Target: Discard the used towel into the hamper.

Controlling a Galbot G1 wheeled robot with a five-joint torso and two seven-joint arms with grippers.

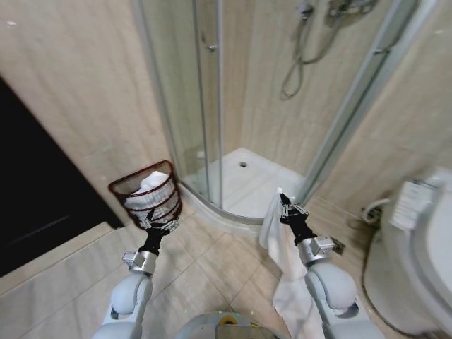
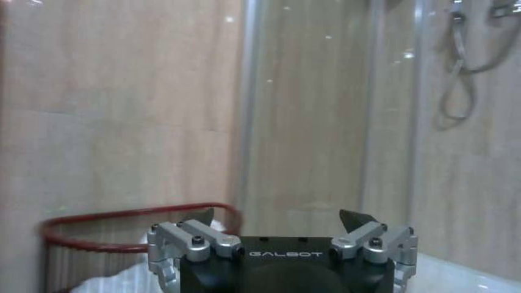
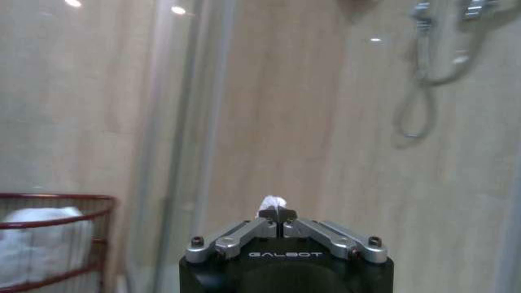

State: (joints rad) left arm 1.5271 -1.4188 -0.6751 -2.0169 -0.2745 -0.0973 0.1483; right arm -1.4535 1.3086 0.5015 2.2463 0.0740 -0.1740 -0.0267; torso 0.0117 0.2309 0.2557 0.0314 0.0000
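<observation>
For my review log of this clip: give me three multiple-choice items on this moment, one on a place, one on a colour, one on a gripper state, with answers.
1. Where does the hamper stand?
A. inside the shower
B. against the wall beside the shower door
C. beside the toilet

2. What colour is the hamper's rim?
A. dark red
B. white
C. blue

3. How is the right gripper?
A. open, empty
B. shut on the white towel
C. resting in the hamper

Answers:
1 B, it sits on the floor by the glass door.
2 A, both wrist views show a red band.
3 B, its fingers meet with white cloth between; the left gripper is open.
</observation>
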